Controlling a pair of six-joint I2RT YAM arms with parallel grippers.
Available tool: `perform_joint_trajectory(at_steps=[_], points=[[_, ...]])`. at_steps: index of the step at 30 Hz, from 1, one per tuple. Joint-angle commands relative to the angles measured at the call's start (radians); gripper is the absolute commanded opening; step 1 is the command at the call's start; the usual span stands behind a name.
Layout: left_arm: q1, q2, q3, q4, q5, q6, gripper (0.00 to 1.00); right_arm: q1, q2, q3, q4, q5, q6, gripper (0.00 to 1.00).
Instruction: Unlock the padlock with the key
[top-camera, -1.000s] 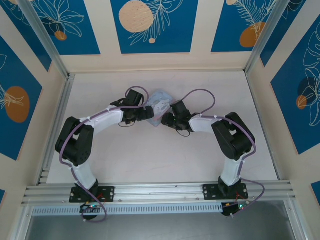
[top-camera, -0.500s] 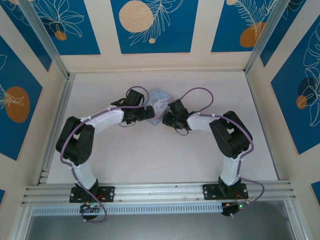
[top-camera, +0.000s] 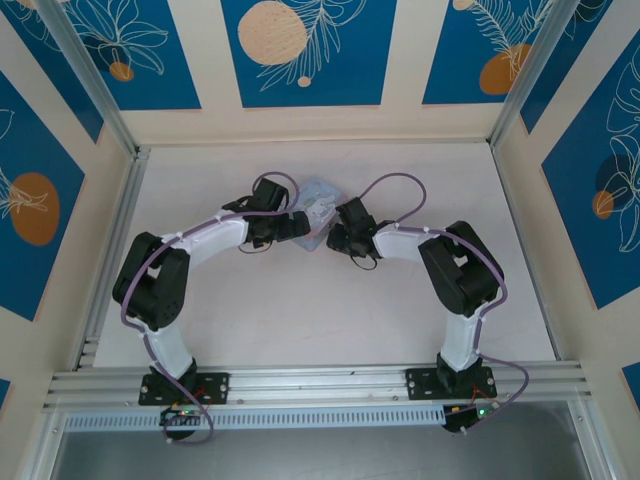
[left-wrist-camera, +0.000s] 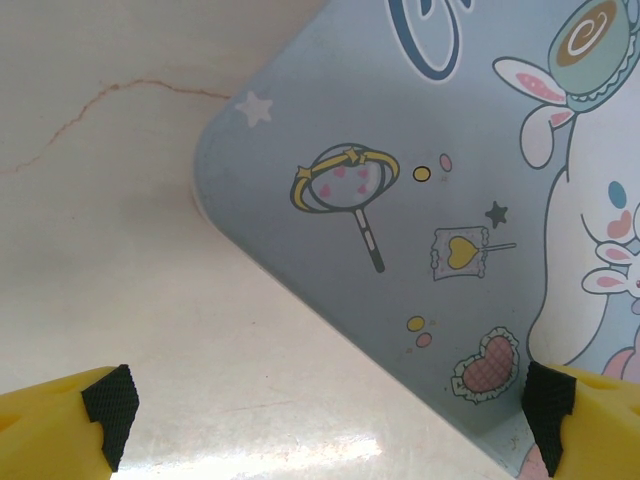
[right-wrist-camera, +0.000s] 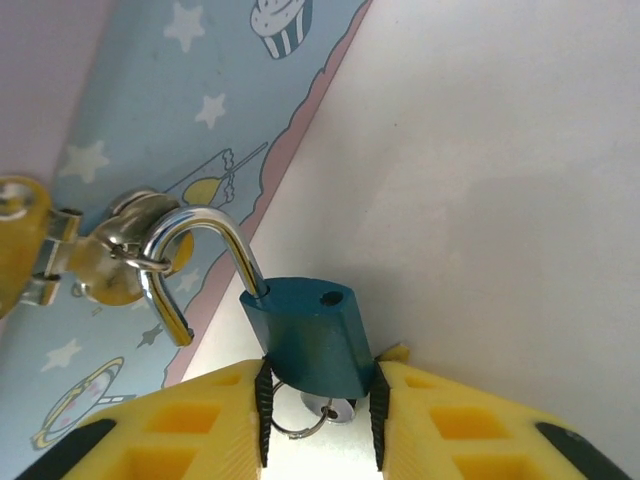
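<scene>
Yellow plastic fingers with black ribbed pads (right-wrist-camera: 262, 408) sit at six o'clock in the right wrist view. The right gripper (right-wrist-camera: 320, 395) is partly closed, its pads pressing both flanks of the padlock (right-wrist-camera: 308, 335), a small teal-blue metal body. Just below it, between the pads, we see a bit of silvery metal on a wire ring, which we take for the key (right-wrist-camera: 325, 410) seated in the keyhole. Beyond, toward ten o'clock, the steel shackle (right-wrist-camera: 200, 228) hooks through the hasp (right-wrist-camera: 112, 268) of the pale blue cartoon-printed box (right-wrist-camera: 150, 120). One leg hangs free of its hole, so we judge the lock already sprung. The padlock should be rigid, light and smooth, and its flat flanks give the sound hold. In the left wrist view, the left gripper (left-wrist-camera: 325, 420) stands wide open and empty, by the box's corner on the pale table (left-wrist-camera: 100, 250).
</scene>
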Motion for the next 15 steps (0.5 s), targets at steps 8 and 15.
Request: perform_joint_trajectory(at_steps=[8, 15], points=[[-0.006, 0.025, 0.027, -0.012, 0.018, -0.013, 1.00, -0.024, -0.013, -0.037, 0.016, -0.031, -0.008, 0.19], [-0.006, 0.033, 0.035, -0.014, 0.021, -0.014, 1.00, -0.037, -0.037, -0.063, 0.036, -0.064, -0.010, 0.08]])
